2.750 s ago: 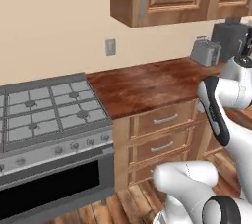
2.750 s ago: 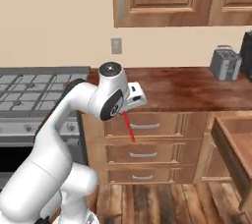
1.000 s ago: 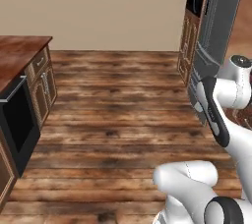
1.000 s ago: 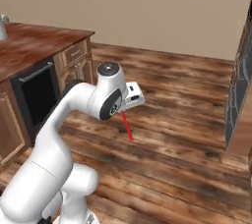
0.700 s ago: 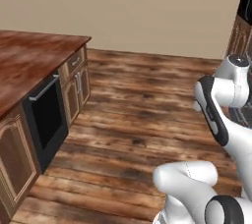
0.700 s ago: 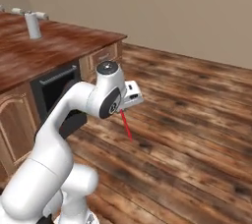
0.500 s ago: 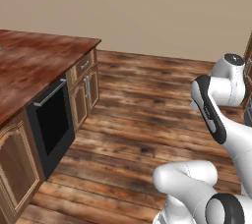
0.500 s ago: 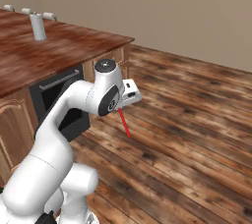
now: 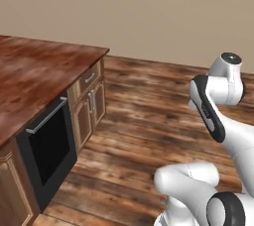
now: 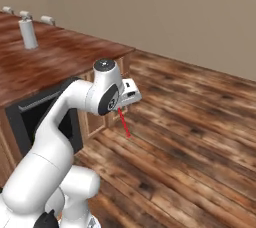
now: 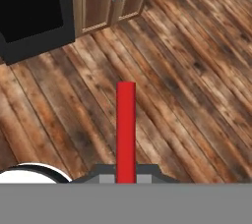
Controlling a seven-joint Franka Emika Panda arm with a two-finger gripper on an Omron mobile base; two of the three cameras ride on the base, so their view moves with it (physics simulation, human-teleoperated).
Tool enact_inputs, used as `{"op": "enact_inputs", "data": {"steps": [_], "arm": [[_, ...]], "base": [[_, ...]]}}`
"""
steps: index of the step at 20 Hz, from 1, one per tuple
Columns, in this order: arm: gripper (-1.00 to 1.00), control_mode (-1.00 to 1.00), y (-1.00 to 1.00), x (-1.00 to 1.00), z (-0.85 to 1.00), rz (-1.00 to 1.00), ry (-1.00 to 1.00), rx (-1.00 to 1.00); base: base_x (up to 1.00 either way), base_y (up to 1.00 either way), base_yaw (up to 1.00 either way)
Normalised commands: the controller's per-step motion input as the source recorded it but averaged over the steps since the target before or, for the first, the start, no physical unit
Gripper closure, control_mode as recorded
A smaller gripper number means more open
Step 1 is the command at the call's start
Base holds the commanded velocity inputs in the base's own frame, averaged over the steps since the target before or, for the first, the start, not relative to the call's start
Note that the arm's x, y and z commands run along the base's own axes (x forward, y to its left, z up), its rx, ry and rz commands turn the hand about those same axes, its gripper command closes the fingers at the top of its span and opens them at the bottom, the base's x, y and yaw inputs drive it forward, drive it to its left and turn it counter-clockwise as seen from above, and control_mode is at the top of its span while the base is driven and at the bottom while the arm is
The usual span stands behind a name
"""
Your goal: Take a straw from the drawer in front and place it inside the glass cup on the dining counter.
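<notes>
Straw (image 11: 126, 129) apparently between gripper (image 11: 126, 179) fingertips

A glossy reddish-brown wood-grain counter (image 9: 34, 79) fills the left of the left base view, its far right corner above a drawer and cabinet doors, with a black appliance front set under its long edge. In the right base view a white paper-towel roll (image 10: 28, 33) stands upright near its far edge. A plank wood floor (image 9: 144, 121) spreads beside the counter.
</notes>
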Motion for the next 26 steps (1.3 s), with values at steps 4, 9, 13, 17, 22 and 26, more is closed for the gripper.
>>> {"op": "enact_inputs", "data": {"steps": [4,9,13,17,22,26], "arm": [[1.0,1.0,0.0,0.0,0.0,0.0,0.0,0.0],[1.0,1.0,0.0,0.0,0.0,0.0,0.0,0.0],[1.0,1.0,0.0,0.0,0.0,0.0,0.0,0.0],[1.0,1.0,0.0,0.0,0.0,0.0,0.0,0.0],[1.0,1.0,0.0,0.0,0.0,0.0,0.0,0.0],[1.0,1.0,0.0,0.0,0.0,0.0,0.0,0.0]], "base": [[1.0,0.0,0.12],[1.0,0.0,0.23],[1.0,-0.01,0.48],[0.95,-0.07,0.55],[0.83,-0.08,0.54],[0.27,-0.14,0.57]]}}
